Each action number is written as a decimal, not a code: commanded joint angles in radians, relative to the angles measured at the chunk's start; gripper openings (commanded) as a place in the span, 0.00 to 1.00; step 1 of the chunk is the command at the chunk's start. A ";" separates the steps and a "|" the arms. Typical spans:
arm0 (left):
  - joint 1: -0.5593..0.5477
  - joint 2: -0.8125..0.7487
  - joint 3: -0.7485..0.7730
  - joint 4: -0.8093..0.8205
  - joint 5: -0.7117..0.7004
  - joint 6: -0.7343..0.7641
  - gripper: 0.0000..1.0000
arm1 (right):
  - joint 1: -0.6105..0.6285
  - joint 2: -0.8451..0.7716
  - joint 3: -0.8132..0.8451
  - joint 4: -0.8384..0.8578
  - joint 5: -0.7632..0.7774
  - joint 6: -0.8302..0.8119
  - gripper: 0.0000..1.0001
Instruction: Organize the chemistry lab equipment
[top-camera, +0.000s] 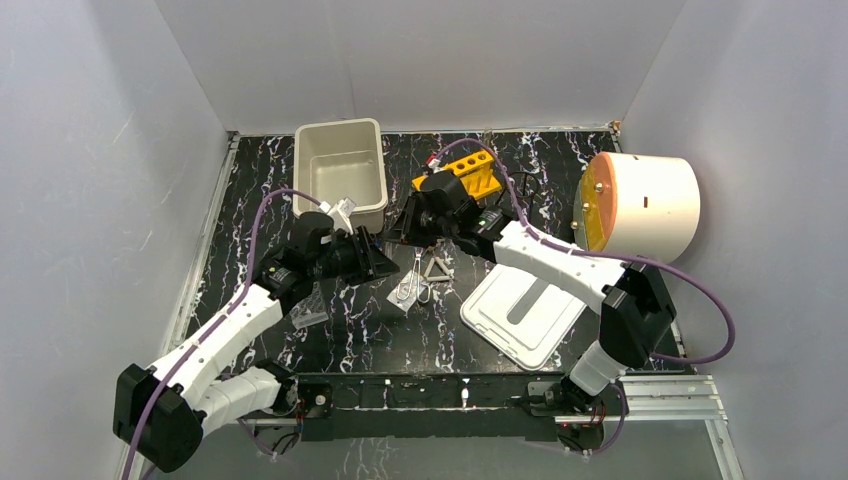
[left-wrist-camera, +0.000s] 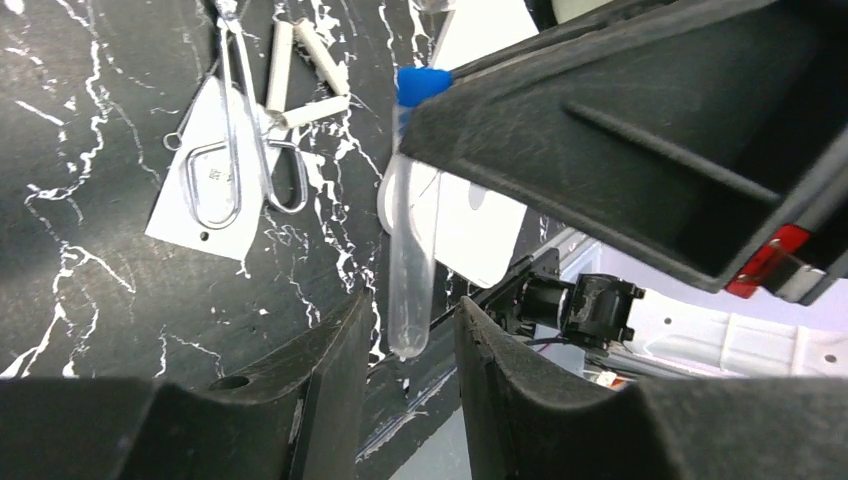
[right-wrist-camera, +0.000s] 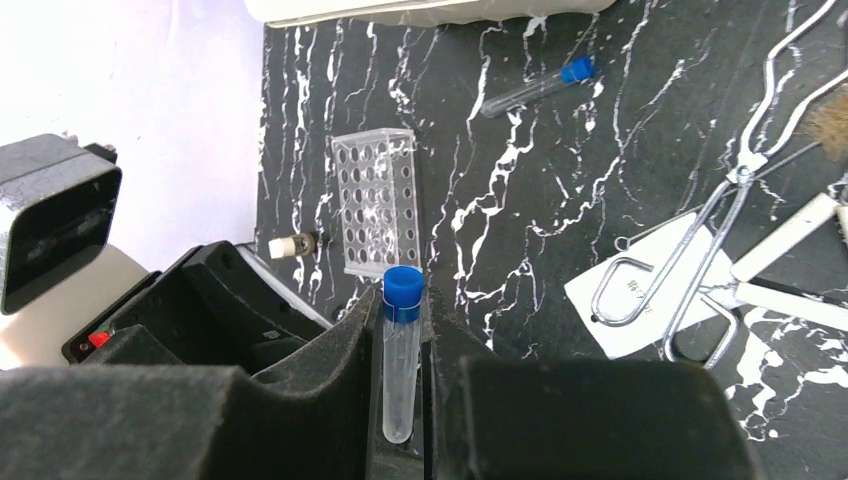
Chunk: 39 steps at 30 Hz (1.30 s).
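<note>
My right gripper (right-wrist-camera: 402, 308) is shut on a clear blue-capped vial (right-wrist-camera: 400, 360) held above the table. From the other side my left gripper (left-wrist-camera: 410, 320) straddles that vial's (left-wrist-camera: 410, 260) rounded bottom end. Its jaws are open, with a small gap on each side. Both grippers meet mid-table, the left (top-camera: 378, 262) just below the right (top-camera: 398, 228). A second blue-capped vial (right-wrist-camera: 535, 88) lies loose on the table. Metal crucible tongs (left-wrist-camera: 235, 130) rest on a white card (left-wrist-camera: 215, 200), with the white triangle (left-wrist-camera: 300, 75) beside them.
A white bin (top-camera: 340, 170) stands at the back left and a yellow block (top-camera: 470, 175) behind the grippers. A white lid (top-camera: 525, 310) lies front right. A large white drum with an orange face (top-camera: 640, 205) stands at right. A clear hole rack (right-wrist-camera: 375, 200) lies near the left arm.
</note>
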 joint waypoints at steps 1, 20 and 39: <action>0.004 -0.008 0.029 0.066 0.087 -0.003 0.34 | -0.004 -0.057 -0.026 0.080 -0.095 -0.008 0.19; 0.004 0.049 0.187 -0.152 0.204 0.424 0.00 | -0.116 -0.076 -0.014 -0.006 -0.388 -0.057 0.49; 0.004 0.075 0.332 -0.314 -0.197 0.316 0.71 | -0.137 -0.094 0.012 0.004 -0.304 -0.120 0.17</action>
